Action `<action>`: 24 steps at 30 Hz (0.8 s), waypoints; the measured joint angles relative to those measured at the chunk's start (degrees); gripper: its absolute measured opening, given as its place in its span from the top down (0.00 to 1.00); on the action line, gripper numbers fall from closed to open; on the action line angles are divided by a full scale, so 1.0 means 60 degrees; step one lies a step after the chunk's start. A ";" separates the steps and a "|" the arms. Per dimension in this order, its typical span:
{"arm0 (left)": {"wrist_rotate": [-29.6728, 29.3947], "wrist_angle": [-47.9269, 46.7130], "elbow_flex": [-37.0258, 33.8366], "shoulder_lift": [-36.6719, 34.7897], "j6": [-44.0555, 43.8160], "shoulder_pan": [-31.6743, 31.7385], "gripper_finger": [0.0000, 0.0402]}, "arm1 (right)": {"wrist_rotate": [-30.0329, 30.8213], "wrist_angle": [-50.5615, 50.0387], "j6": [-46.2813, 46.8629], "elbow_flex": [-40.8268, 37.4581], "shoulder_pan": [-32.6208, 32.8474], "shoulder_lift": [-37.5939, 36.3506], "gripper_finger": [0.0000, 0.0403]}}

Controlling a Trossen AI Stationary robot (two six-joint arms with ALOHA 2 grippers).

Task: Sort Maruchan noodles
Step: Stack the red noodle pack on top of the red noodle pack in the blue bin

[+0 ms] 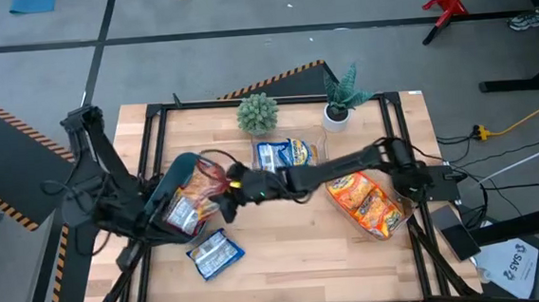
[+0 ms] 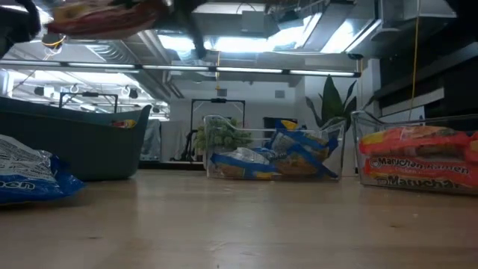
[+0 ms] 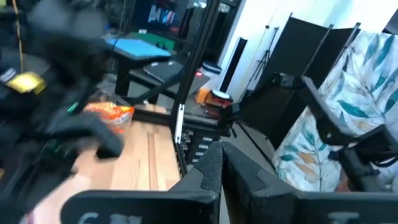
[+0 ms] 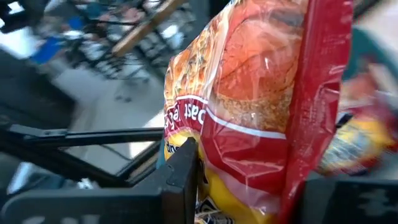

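My right gripper (image 1: 227, 190) reaches in from the table's right and is shut on a red-brown noodle packet (image 1: 205, 177), held above the dark teal bin (image 1: 178, 169). The bin holds more packets (image 1: 181, 214). A blue-and-white packet (image 1: 215, 253) lies flat on the table near the bin, and it also shows in the low view (image 2: 30, 178). My left gripper (image 3: 222, 169) is shut and holds nothing, and its arm (image 1: 126, 210) stands at the bin's left side. More blue packets sit in a clear tub (image 1: 284, 155), and orange ones fill another tub (image 1: 368, 206). My right gripper pinches the red-brown packet (image 4: 249, 155) between its two fingers (image 4: 183, 171), coming level from the table's right. The packet stretches out beyond the fingers and is lifted clear, high above the table in the low view (image 2: 104, 19). Which edge it grips is hidden by the packet.
Two potted plants (image 1: 257, 114) (image 1: 342, 100) stand at the table's far edge. A black frame (image 1: 153, 112) runs around the tabletop. Bare wood (image 1: 295, 240) lies between the bin, the loose blue packet and the orange tub.
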 joint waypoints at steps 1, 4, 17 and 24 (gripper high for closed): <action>-0.0126 0.0034 0.0000 -0.0063 0.0138 -0.0131 1.00 | -0.0516 0.0327 -0.0059 0.0159 -0.0145 0.0223 0.77; -0.0237 0.0255 0.0003 -0.0214 0.0567 -0.0403 1.00 | -0.1848 0.0562 -0.0125 0.0835 -0.0465 0.0956 0.77; -0.0238 0.0588 0.0015 -0.0505 0.1154 -0.0926 1.00 | -0.4078 -0.0942 -0.1140 0.5304 -0.0978 0.4339 0.76; -0.0242 0.0567 0.0015 -0.0498 0.1164 -0.0925 1.00 | -0.3865 -0.1657 -0.1597 0.5575 -0.0983 0.4839 0.76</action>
